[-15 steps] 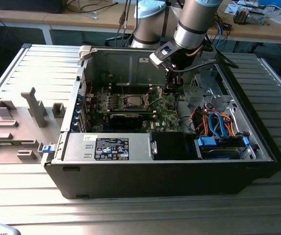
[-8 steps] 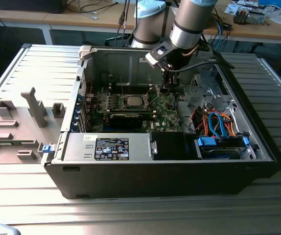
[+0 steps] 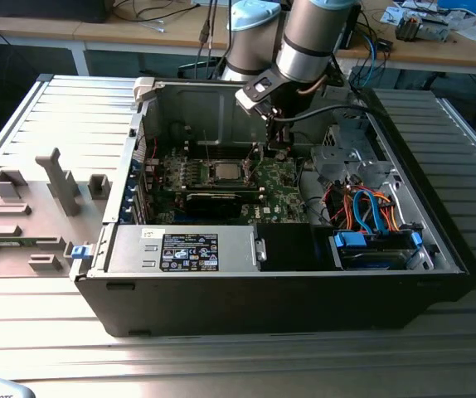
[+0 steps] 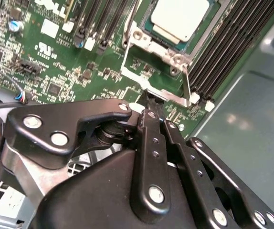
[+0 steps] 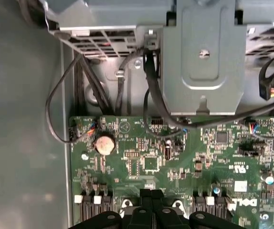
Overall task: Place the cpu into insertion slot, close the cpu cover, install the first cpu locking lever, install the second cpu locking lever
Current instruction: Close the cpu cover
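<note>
Open black computer case [image 3: 279, 307] on slatted metal desk [image 3: 221, 365] holds a grey power supply box [image 3: 138, 249] in front of the green motherboard [image 3: 284, 186]. Silver-grey square cpu [image 4: 180, 19] sits mid-motherboard in the silvery-rimmed insertion slot [image 4: 168, 95], thin silvery cpu cover [image 4: 144, 42] standing open beside it. Black claw [image 4: 151, 107] closed, fingers pressed together, tips over motherboard just beside slot rim.

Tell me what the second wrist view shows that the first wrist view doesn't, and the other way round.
Second wrist view: the cpu sitting in the insertion slot, with long black memory slots beside it.
First wrist view: a round coin battery, a grey metal bracket and black cables by the case wall.
Shared: the green motherboard and the black gripper, shut, close to the board.
</note>
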`<action>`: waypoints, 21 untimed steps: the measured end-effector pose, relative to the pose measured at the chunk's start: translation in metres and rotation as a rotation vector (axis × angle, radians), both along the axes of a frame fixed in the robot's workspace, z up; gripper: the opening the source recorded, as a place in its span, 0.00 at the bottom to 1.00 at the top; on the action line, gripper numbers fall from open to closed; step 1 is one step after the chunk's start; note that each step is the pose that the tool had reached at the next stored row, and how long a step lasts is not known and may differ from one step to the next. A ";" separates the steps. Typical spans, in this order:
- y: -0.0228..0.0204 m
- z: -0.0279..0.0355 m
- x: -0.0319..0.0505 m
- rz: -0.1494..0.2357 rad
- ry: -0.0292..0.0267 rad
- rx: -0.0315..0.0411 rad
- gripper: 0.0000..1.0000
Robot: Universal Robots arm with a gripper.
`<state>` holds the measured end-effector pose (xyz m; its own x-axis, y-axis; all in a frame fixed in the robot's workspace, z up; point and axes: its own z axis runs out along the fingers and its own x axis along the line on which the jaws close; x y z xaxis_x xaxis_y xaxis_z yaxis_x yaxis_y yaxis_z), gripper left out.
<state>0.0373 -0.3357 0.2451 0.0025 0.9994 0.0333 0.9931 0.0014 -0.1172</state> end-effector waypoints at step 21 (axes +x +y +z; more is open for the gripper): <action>0.0000 0.0000 -0.0389 0.000 -0.0003 -0.0001 0.11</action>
<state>-0.0016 -0.3357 0.2451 0.0025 0.9994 0.0333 0.9931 0.0014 -0.1169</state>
